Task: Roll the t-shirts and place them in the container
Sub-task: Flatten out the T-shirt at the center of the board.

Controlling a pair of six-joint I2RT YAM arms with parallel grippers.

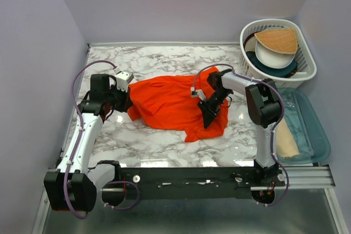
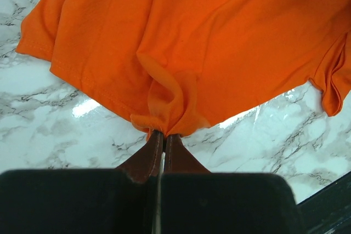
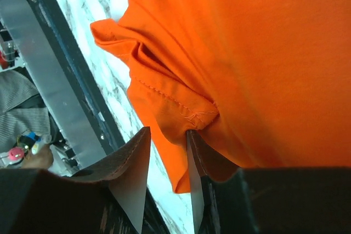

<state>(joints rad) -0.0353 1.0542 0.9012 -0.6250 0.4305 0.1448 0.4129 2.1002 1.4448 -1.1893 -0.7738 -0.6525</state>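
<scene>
The orange-red t-shirt (image 1: 170, 102) lies crumpled on the marble table (image 1: 137, 141) between the two arms. My left gripper (image 1: 127, 105) is at its left edge, shut on a pinched fold of the hem (image 2: 164, 119); the left wrist view shows the left gripper (image 2: 163, 134) with its jaws pressed together and the t-shirt (image 2: 208, 42) spreading away beyond them. My right gripper (image 1: 208, 116) is over the shirt's right front part. In the right wrist view the right gripper (image 3: 167, 132) is open, and a stitched seam of the t-shirt (image 3: 263, 53) lies just beyond the fingertips.
A white basket (image 1: 307, 72) with plates and bowls stands at the back right. A teal tray (image 1: 321, 135) with a beige cloth (image 1: 285, 141) is at the right edge. A metal rail (image 1: 219, 179) runs along the front. Walls close in on the left, back and right.
</scene>
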